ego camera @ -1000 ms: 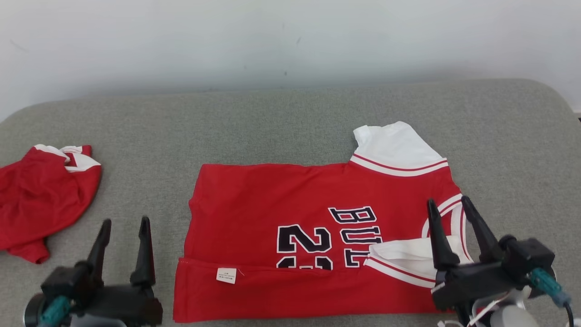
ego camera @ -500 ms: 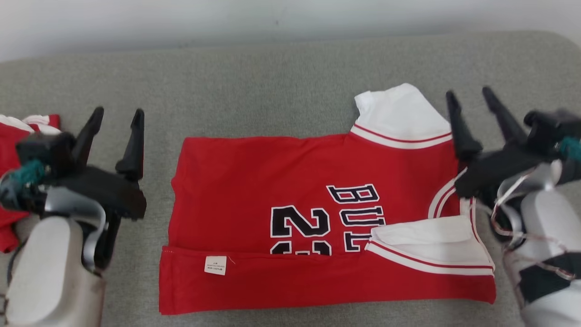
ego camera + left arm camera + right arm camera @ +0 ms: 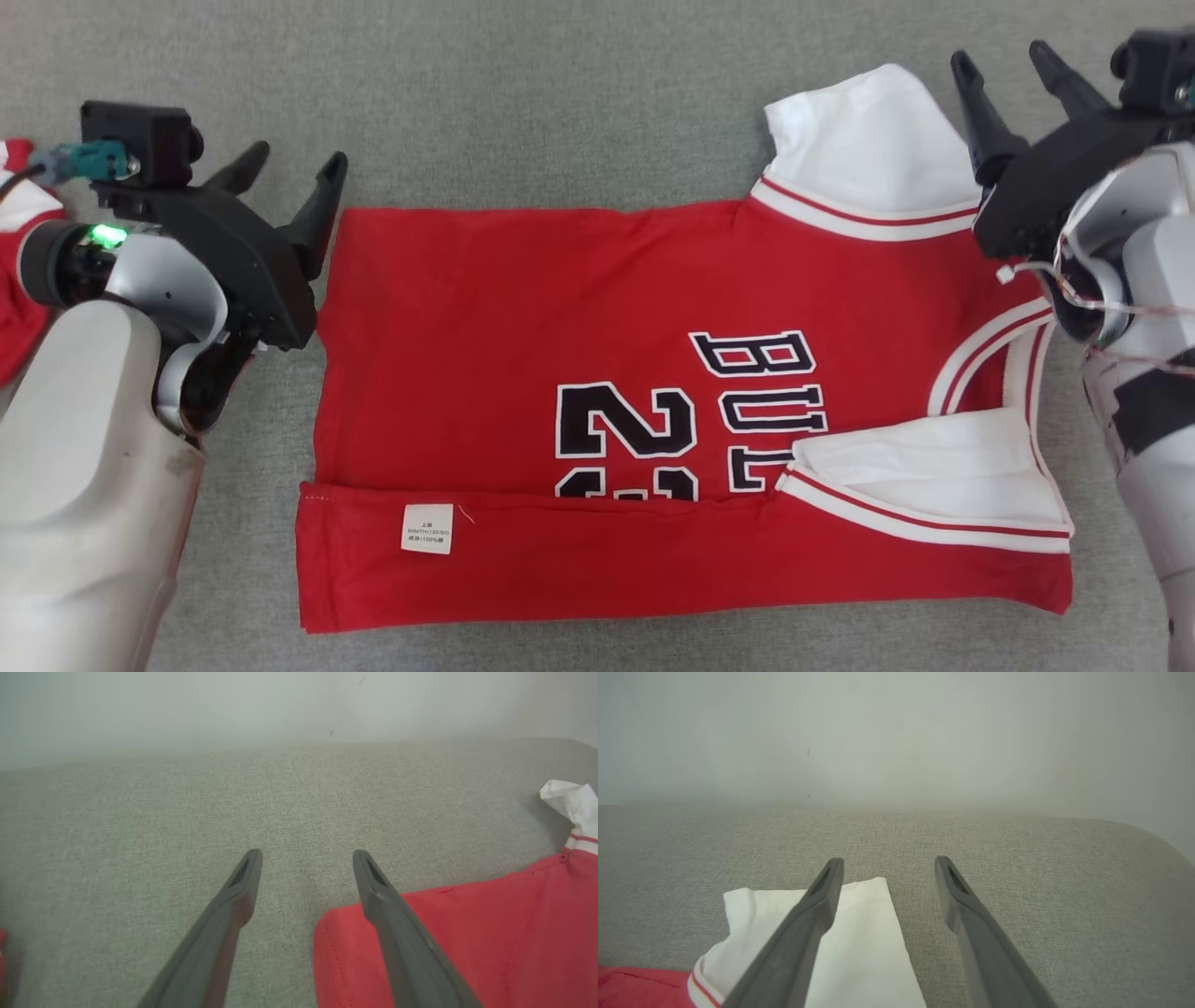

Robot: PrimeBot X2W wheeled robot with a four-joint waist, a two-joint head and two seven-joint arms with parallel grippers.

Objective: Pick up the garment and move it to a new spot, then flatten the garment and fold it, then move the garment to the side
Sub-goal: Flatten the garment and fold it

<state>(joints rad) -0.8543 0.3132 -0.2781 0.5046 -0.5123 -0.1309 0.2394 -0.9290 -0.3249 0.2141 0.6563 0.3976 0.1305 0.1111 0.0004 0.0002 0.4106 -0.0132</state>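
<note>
A red jersey (image 3: pixel 597 317) with black and white lettering lies flat on the grey cushion, its near long edge folded up over the print. One white sleeve (image 3: pixel 864 140) sticks out at the far right; another is folded in at the near right. My left gripper (image 3: pixel 294 163) hovers open at the jersey's far left corner (image 3: pixel 336 924), one finger over the red cloth. Open as well, my right gripper (image 3: pixel 1004 56) hangs by the far white sleeve (image 3: pixel 859 952), its left finger above that sleeve.
A second red and white garment (image 3: pixel 14 252) lies at the left edge, partly behind my left arm. Grey cushion (image 3: pixel 523 103) stretches beyond the jersey to a pale wall (image 3: pixel 896 732); the cushion's rounded right end (image 3: pixel 1153 840) shows in the right wrist view.
The head camera has tilted down, so the wall has left its view. Both arms have reached forward along the jersey's sides to its far corners, and both grippers stay open.
</note>
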